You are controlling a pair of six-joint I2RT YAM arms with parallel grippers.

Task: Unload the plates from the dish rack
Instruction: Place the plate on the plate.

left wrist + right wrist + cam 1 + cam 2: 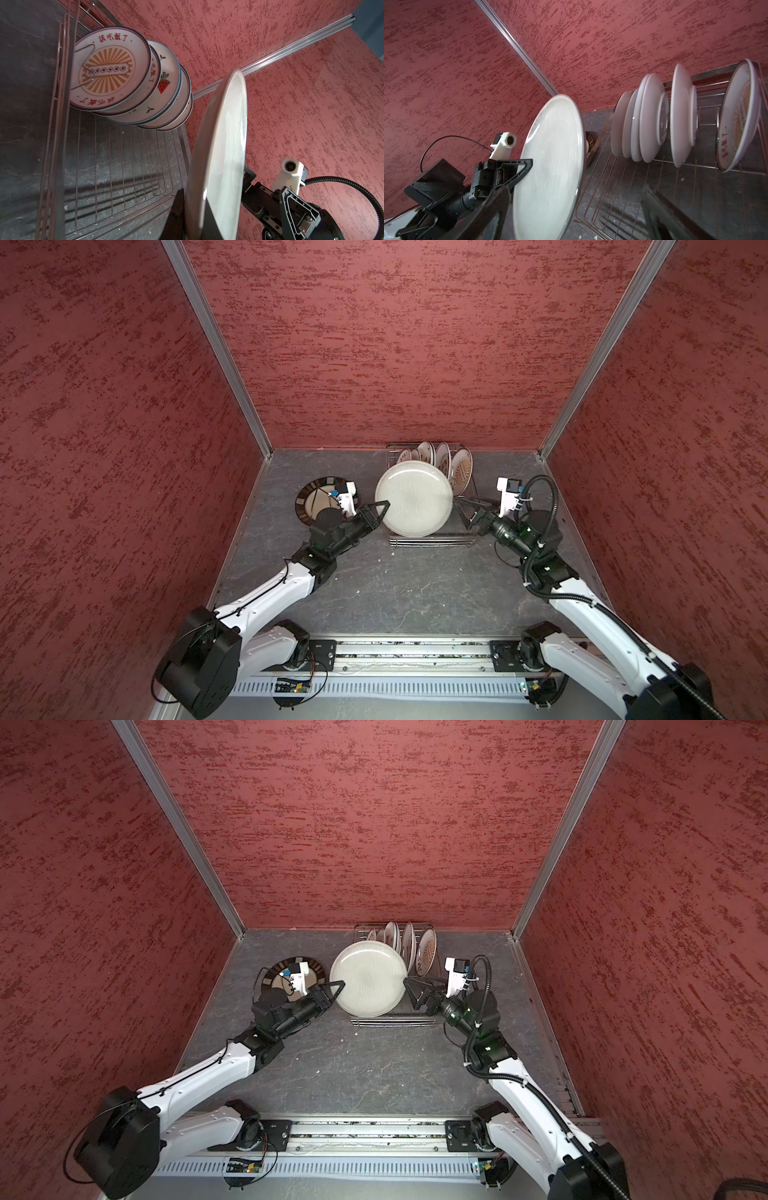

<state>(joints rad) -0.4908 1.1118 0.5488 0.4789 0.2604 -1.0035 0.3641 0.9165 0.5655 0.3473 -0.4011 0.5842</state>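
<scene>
This is a robotics lab test cell, not a real kitchen. Three bare walls (395, 344) of red textured panel, joined at the corners by aluminium profiles (216, 352), box in a dark stone-patterned table (395, 585). Along its near edge a metal rail (411, 651) carries the bases of a white-and-black left arm (266, 597) and right arm (615, 639). Just beside it are a slotted cable duct (395, 688), exposed circuit boards (291, 688) and loose wiring. The only household things are a wire dish rack (432, 540) and plates (461, 472).
</scene>
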